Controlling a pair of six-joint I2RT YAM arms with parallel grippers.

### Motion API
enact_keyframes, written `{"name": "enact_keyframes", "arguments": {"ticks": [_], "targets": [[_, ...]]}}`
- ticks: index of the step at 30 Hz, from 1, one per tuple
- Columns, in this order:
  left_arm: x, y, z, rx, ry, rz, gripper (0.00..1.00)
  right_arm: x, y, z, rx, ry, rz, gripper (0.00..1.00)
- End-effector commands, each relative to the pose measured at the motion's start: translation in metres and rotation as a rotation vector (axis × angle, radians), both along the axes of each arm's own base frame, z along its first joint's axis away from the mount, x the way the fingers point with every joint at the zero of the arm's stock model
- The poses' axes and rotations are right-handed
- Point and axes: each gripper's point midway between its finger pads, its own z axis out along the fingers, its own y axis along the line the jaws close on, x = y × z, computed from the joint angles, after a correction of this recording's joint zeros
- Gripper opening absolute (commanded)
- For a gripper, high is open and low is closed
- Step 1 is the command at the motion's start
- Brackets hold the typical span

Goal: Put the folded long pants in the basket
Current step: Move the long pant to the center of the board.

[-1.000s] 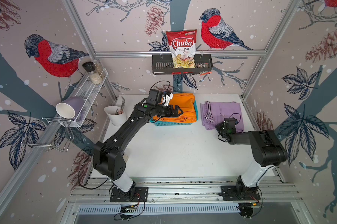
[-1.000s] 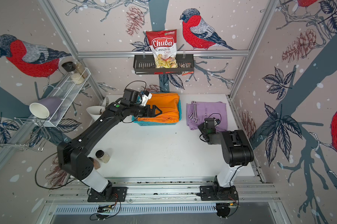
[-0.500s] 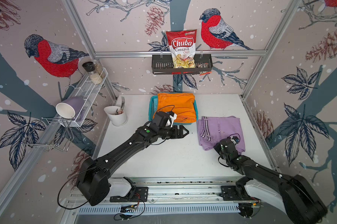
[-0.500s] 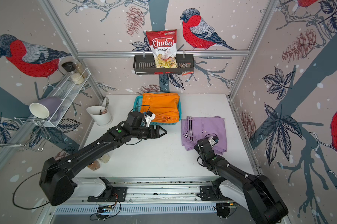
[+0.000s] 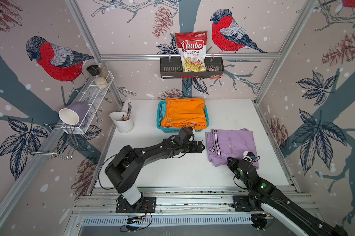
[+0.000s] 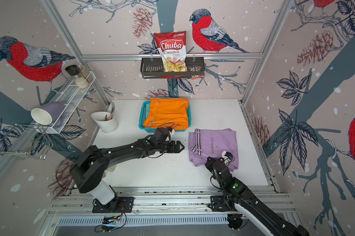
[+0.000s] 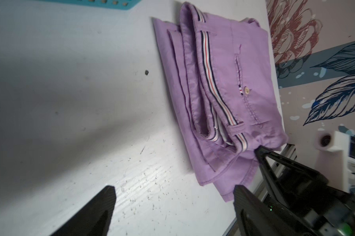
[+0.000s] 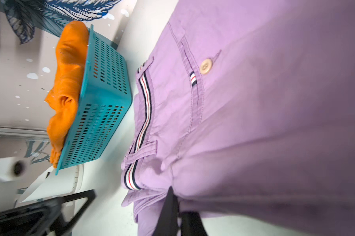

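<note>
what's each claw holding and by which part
Right claw pinches the lilac pants at the near edge by the waistband end; left claw open, empty.

Turquoise lattice basket (image 5: 159, 114) at centre of surface (image 5: 172, 169) rear edge. Orange pants (image 5: 183, 113) folded flat, filling it, overhanging the rim. Lilac pants (image 5: 231, 143), striped trim, folded, lying toward the right edge.

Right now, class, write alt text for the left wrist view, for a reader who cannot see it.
Folded lilac pants lie on a white table. The right pincer pinches one corner; the left pincer hangs open above the table.
</note>
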Motion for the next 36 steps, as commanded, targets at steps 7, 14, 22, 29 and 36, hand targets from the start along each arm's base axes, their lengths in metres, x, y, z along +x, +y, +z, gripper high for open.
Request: {"name": "enact_keyframes", "arguments": {"ticks": [7,14,22,29,36], "targets": [[0.001,-0.036,-0.031,0.003,0.063,-0.039,0.93,-0.025,0.014,-0.036,-0.028,0.103,0.130,0.00],[0.004,-0.040,-0.047,0.043,0.081,-0.051,0.93,-0.036,0.027,-0.040,-0.012,0.083,0.209,0.02],[0.011,-0.032,-0.055,0.106,0.082,-0.008,0.93,-0.045,0.041,-0.041,0.014,0.062,0.298,0.46],[0.024,0.015,-0.039,0.162,0.021,0.196,0.94,-0.043,0.043,-0.022,0.024,-0.016,0.317,0.64],[0.019,-0.006,-0.040,0.095,0.046,0.106,0.95,-0.046,0.055,0.010,0.038,-0.097,0.406,0.75]]}}
